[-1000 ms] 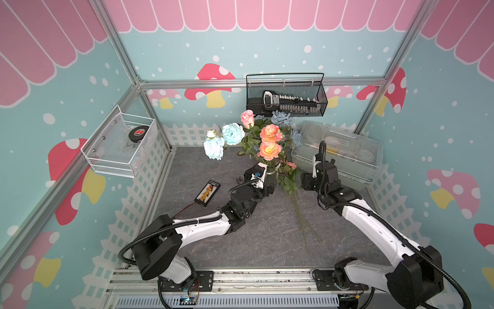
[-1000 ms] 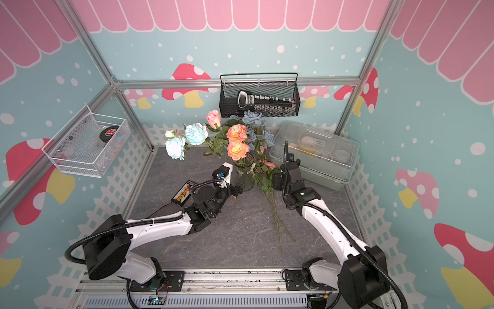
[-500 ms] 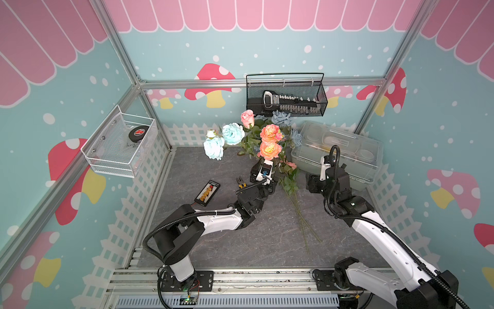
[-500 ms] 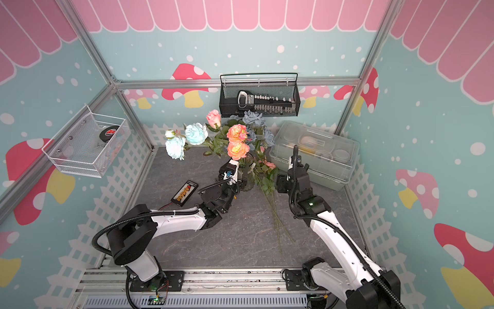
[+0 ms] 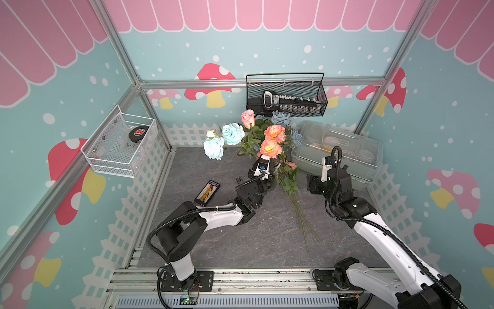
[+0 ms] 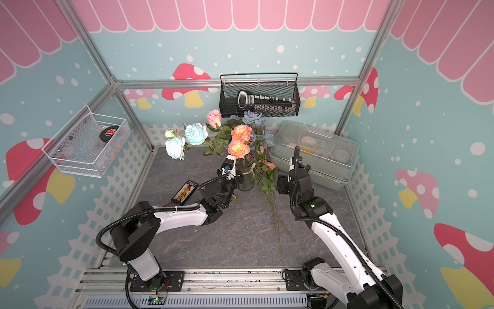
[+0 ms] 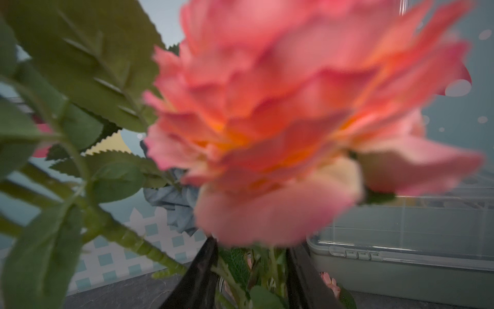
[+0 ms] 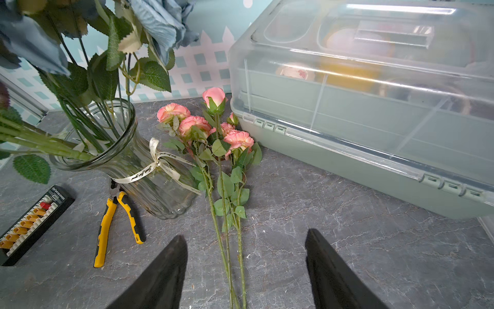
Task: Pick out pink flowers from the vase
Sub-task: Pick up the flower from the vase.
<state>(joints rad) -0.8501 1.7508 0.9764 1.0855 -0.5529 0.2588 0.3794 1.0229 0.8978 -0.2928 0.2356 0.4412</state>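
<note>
left gripper (image 7: 251, 258): jaws partway in around green stems (image 7: 272, 264) over the vase (image 8: 152, 187) mouth. Contact is hidden, so cannot tell if anything is gripped. A blurred coral-pink bloom (image 7: 294, 120) sits right above the jaws. right gripper (image 8: 244, 234): jaws spread wide, nothing held. A bunch of pink flowers (image 8: 213, 131) lies flat on the table (image 8: 307, 214). In the wrist view their stems run through the gap between the right jaws, heads past the tips beside the translucent plastic box (image 8: 374, 133). The vase stands upright off to one jaw's side, with yellow-handled pliers (image 8: 115, 222) by its base.

White arm links (image 5: 224, 216) w/ black joints (image 5: 251, 192), black ribbed cables (image 5: 340, 160), black wedge-shaped tool fingers (image 8: 160, 275).
</note>
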